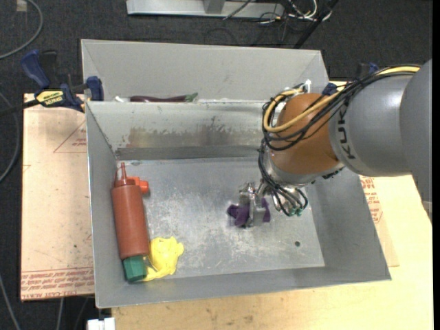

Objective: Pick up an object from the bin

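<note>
Grey bin, red-brown bottle, yellow lump, small purple piece

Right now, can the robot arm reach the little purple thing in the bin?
Probably yes. The end effector sits right beside the small purple thing near the middle of the bin, with nothing between them. The red-brown bottle and yellow lump lie away by the wall on the view's left.

View: one camera, above the bin, set off toward its near side.
Facing: downward at a tilt; the bin's far wall shows its inner face.
Nearness: the whole bin fits, with floor around it.
Arm: enters from the right.
</note>
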`<state>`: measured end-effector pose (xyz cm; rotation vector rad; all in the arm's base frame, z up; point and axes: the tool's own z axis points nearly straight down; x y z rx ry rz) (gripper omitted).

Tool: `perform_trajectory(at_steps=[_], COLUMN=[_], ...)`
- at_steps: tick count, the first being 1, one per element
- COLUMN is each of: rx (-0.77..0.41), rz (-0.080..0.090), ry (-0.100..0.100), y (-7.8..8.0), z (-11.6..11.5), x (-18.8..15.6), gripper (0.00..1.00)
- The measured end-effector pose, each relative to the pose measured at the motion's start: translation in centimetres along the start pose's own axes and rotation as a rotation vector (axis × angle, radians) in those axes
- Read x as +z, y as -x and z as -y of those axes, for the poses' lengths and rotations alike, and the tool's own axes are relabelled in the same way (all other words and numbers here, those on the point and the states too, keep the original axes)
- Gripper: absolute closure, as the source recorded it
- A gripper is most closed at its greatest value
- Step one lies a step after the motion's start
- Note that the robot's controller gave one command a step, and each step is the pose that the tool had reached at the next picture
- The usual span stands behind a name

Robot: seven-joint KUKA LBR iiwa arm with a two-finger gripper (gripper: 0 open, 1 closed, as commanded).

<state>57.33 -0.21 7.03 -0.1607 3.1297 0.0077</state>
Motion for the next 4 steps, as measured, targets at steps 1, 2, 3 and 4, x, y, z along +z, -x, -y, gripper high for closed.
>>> perform_trajectory(at_steps=[1, 2, 3, 4], rx=[0.0, -0.077, -0.077, -0.114], rz=[0.0, 0.003, 0.003, -0.005], ry=[0.0, 0.001, 0.001, 0.002], y=[0.0, 0.6, 0.6, 1.1], z=[0.0, -1.3, -1.3, -1.7], x=[0.0, -10.9, -10.9, -14.2], gripper=[1.0, 1.0, 1.0, 1.0])
